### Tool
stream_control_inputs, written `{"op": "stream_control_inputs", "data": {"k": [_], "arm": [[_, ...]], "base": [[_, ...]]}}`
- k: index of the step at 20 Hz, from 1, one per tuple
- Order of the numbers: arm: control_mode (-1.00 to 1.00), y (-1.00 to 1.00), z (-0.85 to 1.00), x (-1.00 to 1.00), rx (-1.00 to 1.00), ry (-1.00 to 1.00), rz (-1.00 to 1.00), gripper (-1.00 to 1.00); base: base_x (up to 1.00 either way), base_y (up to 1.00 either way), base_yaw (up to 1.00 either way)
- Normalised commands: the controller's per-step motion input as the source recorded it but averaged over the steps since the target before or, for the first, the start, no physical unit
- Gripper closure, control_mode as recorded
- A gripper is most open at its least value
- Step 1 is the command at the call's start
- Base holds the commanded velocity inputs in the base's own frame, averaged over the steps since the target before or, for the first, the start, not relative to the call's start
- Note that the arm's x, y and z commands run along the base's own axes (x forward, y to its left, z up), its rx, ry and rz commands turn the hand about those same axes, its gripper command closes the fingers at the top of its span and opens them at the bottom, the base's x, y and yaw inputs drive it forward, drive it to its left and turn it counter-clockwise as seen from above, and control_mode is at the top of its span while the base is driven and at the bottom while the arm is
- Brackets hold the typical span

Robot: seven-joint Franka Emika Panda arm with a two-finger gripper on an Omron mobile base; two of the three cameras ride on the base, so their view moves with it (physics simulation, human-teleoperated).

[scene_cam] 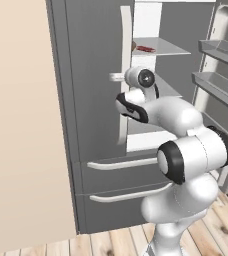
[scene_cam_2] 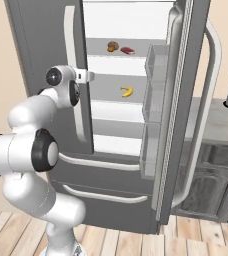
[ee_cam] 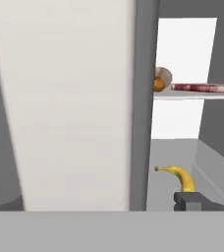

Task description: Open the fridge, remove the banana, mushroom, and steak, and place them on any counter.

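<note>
Right door of the fridge [scene_cam_2: 46, 60] swung wide, left door shut. Inside, the mushroom [scene_cam_2: 113, 46] and steak [scene_cam_2: 128, 50] sit side by side on an upper shelf, mushroom to the left. One shelf below lies the banana [scene_cam_2: 127, 91]. The counter [scene_cam_2: 213, 125] stands right of the fridge.

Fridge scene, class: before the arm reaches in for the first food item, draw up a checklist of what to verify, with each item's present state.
1. Right door of the fridge swung open: ok.
2. Left door out of the way: not ok; it is shut, its pale handle right in front of the hand.
3. Banana on the middle shelf, nothing over it: ok.
4. Mushroom and steak on the upper shelf, side by side: ok.
5. Fingers open, holding nothing: ok.
6. Counter space free: cannot tell.
</note>
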Motion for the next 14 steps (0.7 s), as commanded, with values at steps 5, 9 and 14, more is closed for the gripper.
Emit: {"op": "stream_control_inputs", "data": {"k": [5,9,14], "arm": [[-1.00,0.05,-0.06,0.30,0.00,0.00,0.00,1.00],[-1.00,0.00,0.00,0.00,0.00,0.00,0.00,1.00],[-1.00,0.49,0.00,-0.69,0.00,-0.04,-0.15,1.00]], "base": [[0.00,0.00,0.00],[0.00,0.00,0.00],[0.00,0.00,0.00]]}}
